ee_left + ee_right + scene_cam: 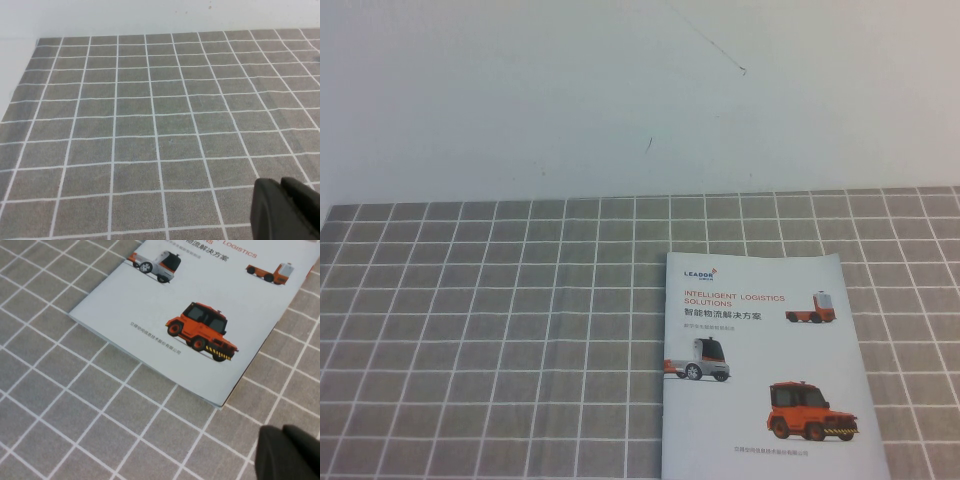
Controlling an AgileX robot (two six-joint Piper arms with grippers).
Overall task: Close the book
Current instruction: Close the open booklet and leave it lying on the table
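A tabletop (470,330) covered in grey cloth ruled with white grid lines is seen across the lower part of the high view, and it is backed by a pale wall (520,90) marked with a few faint dark scratches. The book (760,365) is laid flat and closed on the cloth, right of the middle and toward the robot's side, with its front cover turned up; a title and three vehicles are printed on the cover, and its near edge is cut off by the bottom of the high view. The left tool (280,184) is seen only in its own wrist view, held above bare gridded cloth well apart from the book; its two dark halves are pressed together and nothing is held. The right tool (284,435) is seen only in its own wrist view, held above the cloth near a corner of the book but not touching it; it too is drawn together and nothing is gripped.
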